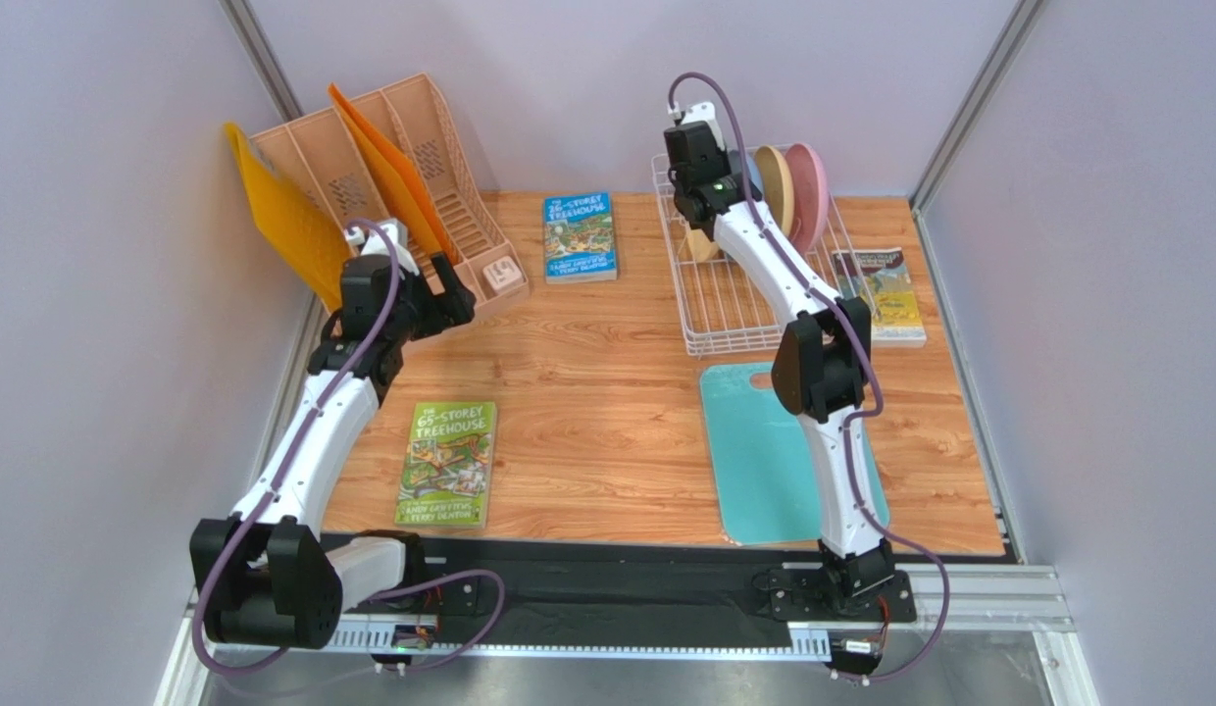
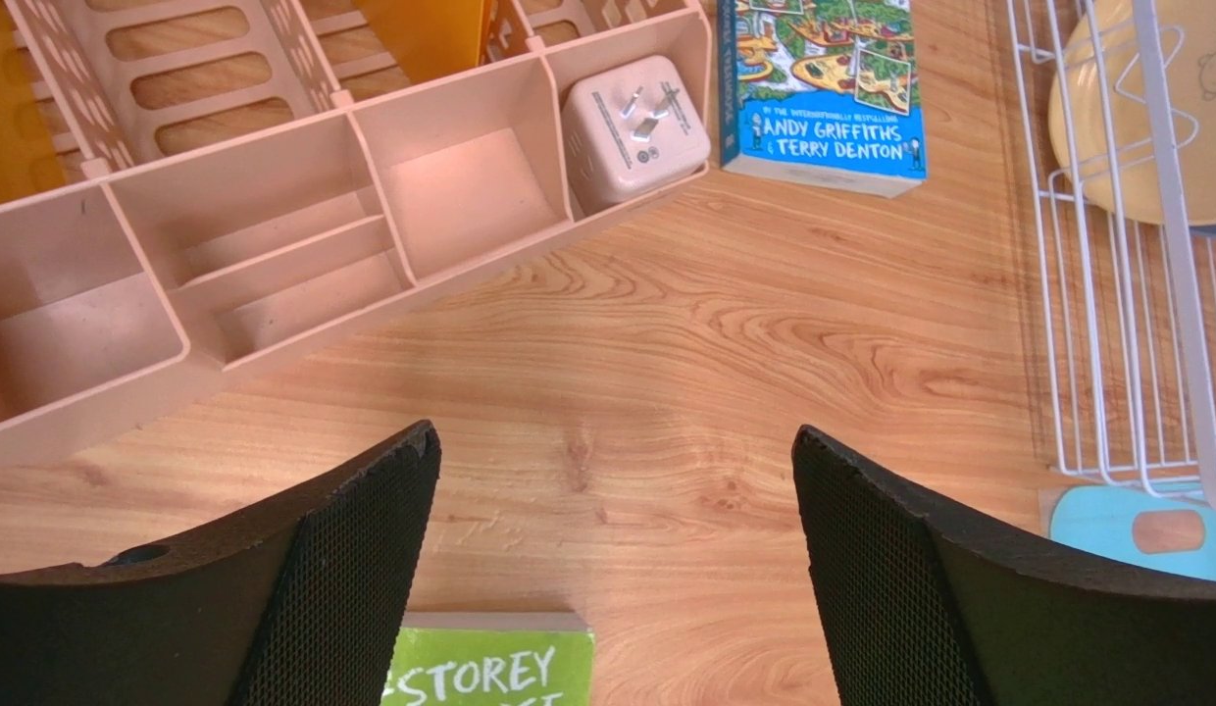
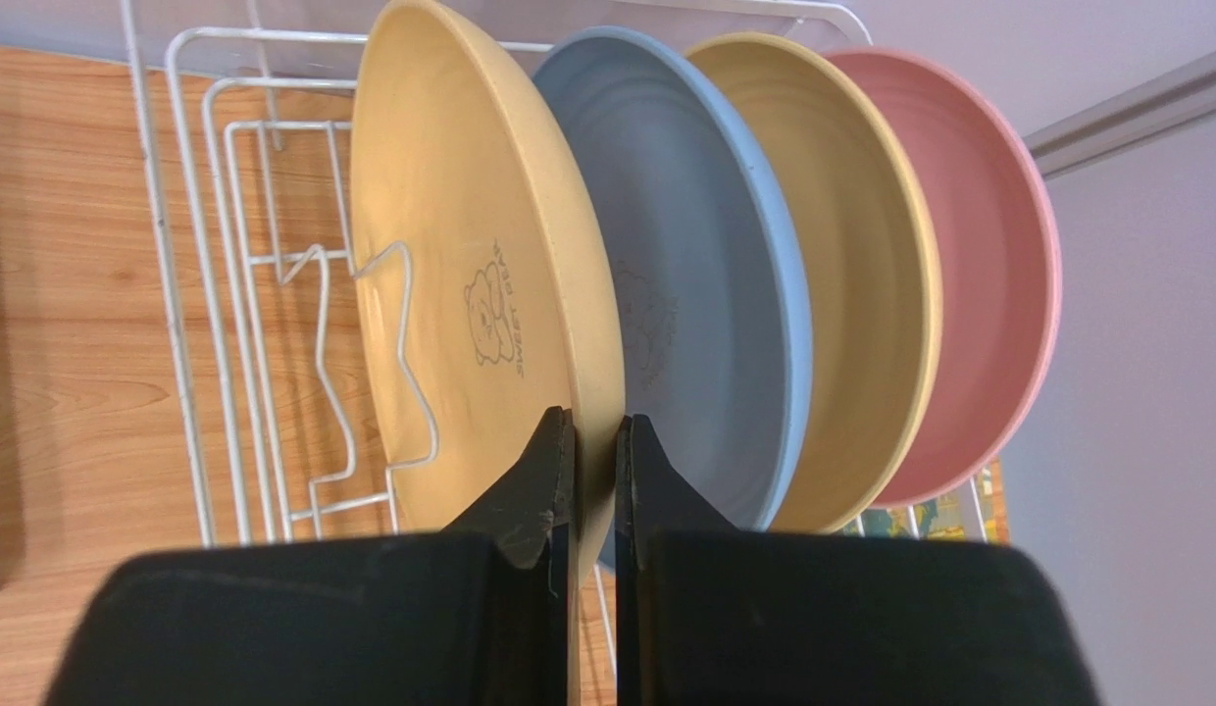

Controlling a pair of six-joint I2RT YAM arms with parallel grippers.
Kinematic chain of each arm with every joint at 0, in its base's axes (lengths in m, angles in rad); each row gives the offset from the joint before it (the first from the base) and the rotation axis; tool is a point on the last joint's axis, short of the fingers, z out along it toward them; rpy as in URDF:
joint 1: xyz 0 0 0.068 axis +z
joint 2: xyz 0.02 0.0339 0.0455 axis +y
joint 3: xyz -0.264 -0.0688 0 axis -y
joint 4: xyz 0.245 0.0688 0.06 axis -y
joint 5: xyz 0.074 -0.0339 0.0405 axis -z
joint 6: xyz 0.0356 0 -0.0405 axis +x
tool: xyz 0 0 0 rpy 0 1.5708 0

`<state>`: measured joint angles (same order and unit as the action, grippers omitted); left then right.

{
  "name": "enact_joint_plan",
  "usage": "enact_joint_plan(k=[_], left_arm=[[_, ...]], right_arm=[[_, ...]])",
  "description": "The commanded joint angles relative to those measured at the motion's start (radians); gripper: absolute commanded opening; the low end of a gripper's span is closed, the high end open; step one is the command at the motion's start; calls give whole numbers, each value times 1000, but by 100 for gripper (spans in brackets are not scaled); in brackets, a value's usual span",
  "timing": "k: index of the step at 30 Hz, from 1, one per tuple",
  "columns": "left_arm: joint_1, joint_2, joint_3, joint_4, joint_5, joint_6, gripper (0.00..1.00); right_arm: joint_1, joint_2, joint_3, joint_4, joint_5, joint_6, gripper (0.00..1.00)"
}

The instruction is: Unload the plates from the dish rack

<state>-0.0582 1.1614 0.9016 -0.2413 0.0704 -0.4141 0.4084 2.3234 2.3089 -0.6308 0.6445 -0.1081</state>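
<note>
A wooden table (image 1: 614,383) sits between pale grey walls. Toward its 1 o'clock corner is the white wire dish rack (image 1: 717,316), holding four plates on edge, one behind another: front yellow plate (image 3: 467,250), blue plate (image 3: 717,294), second yellow plate (image 3: 865,294), pink plate (image 3: 982,294). From above, the right arm covers much of the front yellow and blue plates. The right gripper (image 3: 595,456) is pinched tight on the front yellow plate's rim, at 6 o'clock in its wrist view. Its black body hides the plates' lower edges and the prongs under them. The left gripper (image 2: 614,486) hangs with fingers spread wide over bare wood, near a peach organizer (image 1: 408,162) at 11 o'clock. Its wrist view cuts the rack off at 3 o'clock.
</note>
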Motion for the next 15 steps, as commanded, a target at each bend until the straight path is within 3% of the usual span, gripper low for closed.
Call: enact_joint_plan(k=[1,10,15], left_arm=[[4,-16,-4,48,11,18,93],[0,-17,-3,36,-3,18,92],[-5,-23,2,17,-11,21,93]], right_arm=[[6,4,37,45,-13,-36,0],[92,-44,-14,369,403,-299,0],[107,-39,-49,557,520,-470,0]])
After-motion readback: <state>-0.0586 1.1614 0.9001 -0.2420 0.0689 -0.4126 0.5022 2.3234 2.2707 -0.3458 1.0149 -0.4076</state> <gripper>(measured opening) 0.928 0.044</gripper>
